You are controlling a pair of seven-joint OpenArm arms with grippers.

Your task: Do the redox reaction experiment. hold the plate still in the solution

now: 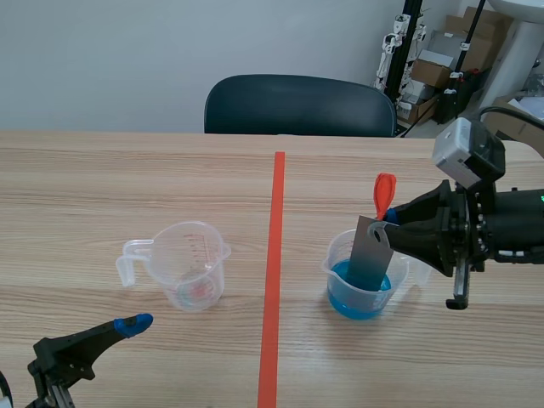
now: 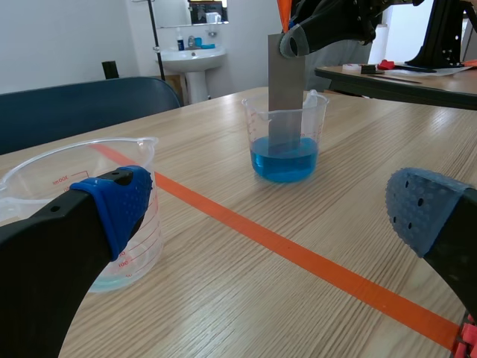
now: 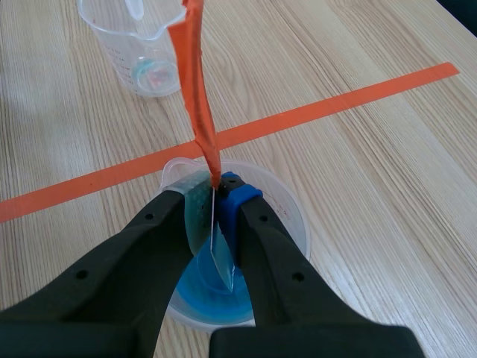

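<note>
The right tool (image 3: pixel 216 205) clamps the grey metal plate (image 1: pixel 371 252), dipped in a beaker (image 1: pixel 333 270) of blue solution (image 1: pixel 357 303). The left tool (image 2: pixel 272 205) gapes open.

The grey plate (image 1: pixel 371 253) stands upright in my right tool (image 1: pixel 388 218), its lower end dipped into the blue solution (image 1: pixel 353 302) in the beaker (image 1: pixel 333 274).

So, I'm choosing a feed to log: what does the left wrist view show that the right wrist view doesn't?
Only left wrist: the open left claw, the plate seen broadside, upright in the solution, and a sink behind. Only right wrist: the orange strip at full length, and the plate edge-on in the right claw. Both: the beaker, the clear measuring cup, the tape line.
</note>
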